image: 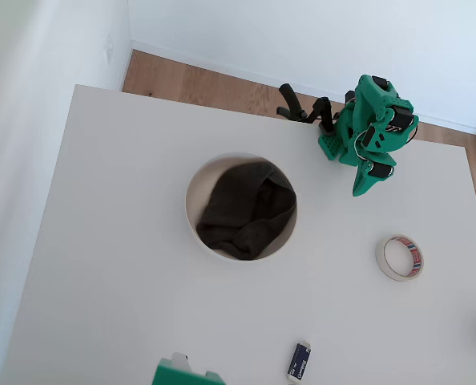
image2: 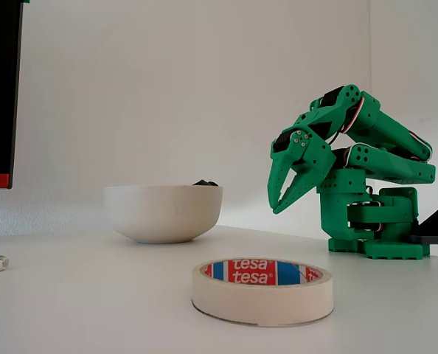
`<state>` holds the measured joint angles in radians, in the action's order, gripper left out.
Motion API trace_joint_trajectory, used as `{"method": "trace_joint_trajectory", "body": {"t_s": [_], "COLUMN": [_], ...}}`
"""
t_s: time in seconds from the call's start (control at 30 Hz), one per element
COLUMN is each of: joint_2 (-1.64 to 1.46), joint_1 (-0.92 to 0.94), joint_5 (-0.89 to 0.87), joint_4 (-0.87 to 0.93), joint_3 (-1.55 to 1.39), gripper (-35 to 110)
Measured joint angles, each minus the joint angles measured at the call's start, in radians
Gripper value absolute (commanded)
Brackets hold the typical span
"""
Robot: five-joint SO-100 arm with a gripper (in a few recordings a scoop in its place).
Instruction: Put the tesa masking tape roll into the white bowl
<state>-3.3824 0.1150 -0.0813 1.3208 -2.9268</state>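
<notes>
The tape roll was left flat on the worktop, well apart from the bowl; the end effector was held shut, empty.

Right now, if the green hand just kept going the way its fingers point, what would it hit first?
The hand points steeply down, so it would most likely meet the bare white table first, between the white bowl and the tesa masking tape roll. Depth is uncertain, but neither seems in line.
</notes>
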Motion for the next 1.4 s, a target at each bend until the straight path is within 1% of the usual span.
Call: {"method": "trace_joint_trajectory", "body": {"t_s": [0.33,0.77,0.93,1.07,1.27,1.4], "joint_2": [0.000,0.000,0.026,0.198,0.640,0.945], "joint_1": [-0.046,-0.028,0.005,-0.005,-0.104,-0.187], "joint_5": [0.026,0.020,0.038,0.043,0.008,-0.017], "joint_4": [0.000,0.000,-0.051,-0.156,-0.324,-0.371], "joint_3": [0.000,0.000,0.000,0.040,0.236,0.413], "gripper": [-8,-8,-8,-8,-8,-8]}}
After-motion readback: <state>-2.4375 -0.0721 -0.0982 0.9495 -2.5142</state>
